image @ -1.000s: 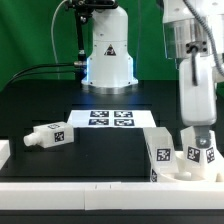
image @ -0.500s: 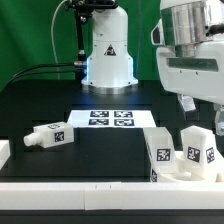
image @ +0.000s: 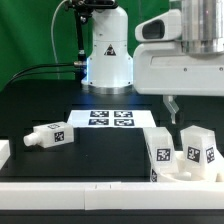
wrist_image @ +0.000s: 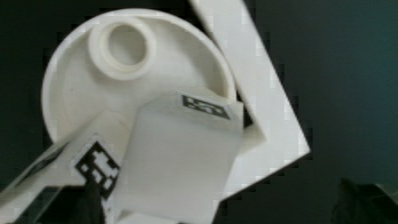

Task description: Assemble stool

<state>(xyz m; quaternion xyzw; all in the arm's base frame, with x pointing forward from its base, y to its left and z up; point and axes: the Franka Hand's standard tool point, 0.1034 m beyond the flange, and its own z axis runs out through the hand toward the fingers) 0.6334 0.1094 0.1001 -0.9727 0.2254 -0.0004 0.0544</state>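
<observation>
The white seat disc (image: 178, 172) lies at the front on the exterior view's right. Two blocky tagged legs (image: 198, 146) (image: 160, 150) stand upright on it. A third leg (image: 50, 135) lies loose on its side on the black table at the exterior view's left. My gripper (image: 185, 108) hangs above the right-hand upright leg, clear of it, and looks open and empty. In the wrist view I look down on the round seat disc (wrist_image: 107, 90) with a screw hole, and a tagged leg (wrist_image: 178, 150) fills the space below my gripper (wrist_image: 196, 215).
The marker board (image: 110, 118) lies flat mid-table in front of the robot base (image: 108, 55). A white wall (image: 80, 186) runs along the front edge, beside the seat (wrist_image: 258, 70). A small white part (image: 4, 152) sits at the far left edge.
My gripper was down around the right-hand upright leg one second ago. It has risen a little, and the leg stays upright on the seat.
</observation>
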